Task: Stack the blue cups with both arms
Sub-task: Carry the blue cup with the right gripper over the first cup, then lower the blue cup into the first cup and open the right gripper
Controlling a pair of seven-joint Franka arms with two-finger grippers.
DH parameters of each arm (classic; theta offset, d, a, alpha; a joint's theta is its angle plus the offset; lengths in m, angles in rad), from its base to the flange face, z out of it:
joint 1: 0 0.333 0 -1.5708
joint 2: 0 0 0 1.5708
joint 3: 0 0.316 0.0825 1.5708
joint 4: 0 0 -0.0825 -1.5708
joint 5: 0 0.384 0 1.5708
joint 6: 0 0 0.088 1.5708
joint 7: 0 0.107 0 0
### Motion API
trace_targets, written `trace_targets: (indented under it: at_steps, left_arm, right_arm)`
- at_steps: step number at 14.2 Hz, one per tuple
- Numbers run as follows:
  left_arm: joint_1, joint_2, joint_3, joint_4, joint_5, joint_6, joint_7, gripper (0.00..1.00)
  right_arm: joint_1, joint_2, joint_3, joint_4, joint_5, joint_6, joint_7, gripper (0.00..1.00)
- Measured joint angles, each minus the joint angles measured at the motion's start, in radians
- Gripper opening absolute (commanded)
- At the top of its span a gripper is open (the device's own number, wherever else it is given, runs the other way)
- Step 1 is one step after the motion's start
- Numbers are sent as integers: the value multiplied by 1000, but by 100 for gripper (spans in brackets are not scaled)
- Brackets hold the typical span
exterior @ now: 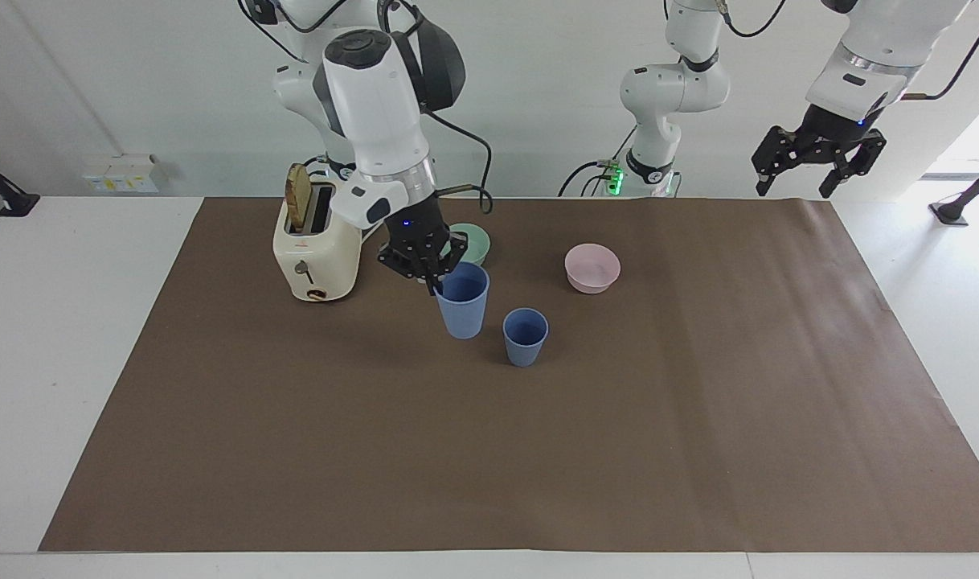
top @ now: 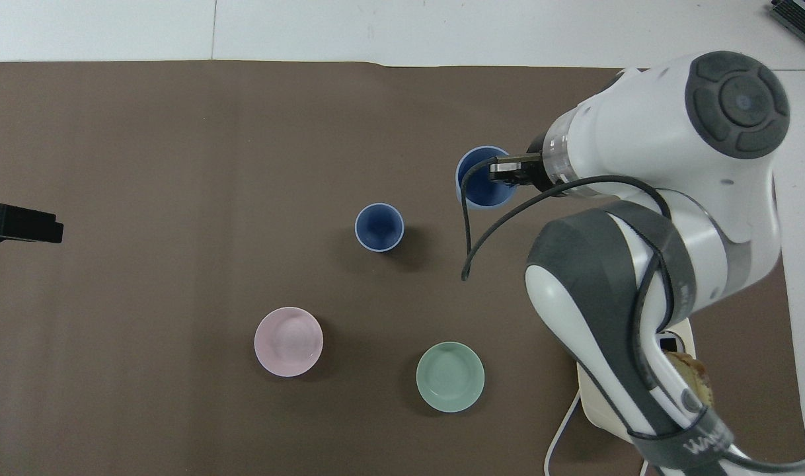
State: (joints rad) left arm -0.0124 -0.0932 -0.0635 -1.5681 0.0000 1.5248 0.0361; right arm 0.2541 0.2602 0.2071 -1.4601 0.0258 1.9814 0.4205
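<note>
Two blue cups in play: held cup (exterior: 461, 305) pinched at the rim by right gripper (exterior: 427, 269), one finger inside the mouth and one outside, jaws closed on the wall; hanging upright and clear of the brown mat (exterior: 698, 418), over the stretch between toaster (exterior: 316, 253) and free cup (exterior: 525, 337). Seen from overhead as an open blue mouth (top: 482, 178) with the gripper (top: 508, 173) at its rim. Free cup standing upright on the mat near the middle of the table (top: 379, 227), just beside the held one but apart from it, untouched. Green bowl (exterior: 475, 241) partly hidden by the right gripper, nearer to the robots than both cups; plain from overhead (top: 450, 376). Pink bowl (exterior: 591, 268) also nearer to the robots than the free cup, toward the left arm's end (top: 288, 341). Toaster at the right arm's end with a slice of bread (exterior: 298, 197) standing in a slot. Left gripper (exterior: 817, 173) waiting high over the mat's side edge, about halfway along it, jaws spread open, holding nothing; only its tip visible from overhead (top: 19, 223).
</note>
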Motion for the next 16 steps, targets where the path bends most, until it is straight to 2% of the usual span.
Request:
trace_targets:
  at_steps: [4, 16]
  left_arm:
    - [0, 0, 0, 0, 0, 0, 0, 100]
    - [0, 0, 0, 0, 0, -1, 0, 100]
  right_arm:
    - [79, 57, 2, 9, 0, 44, 30, 0]
    - [98, 95, 2, -16, 0, 34, 30, 0]
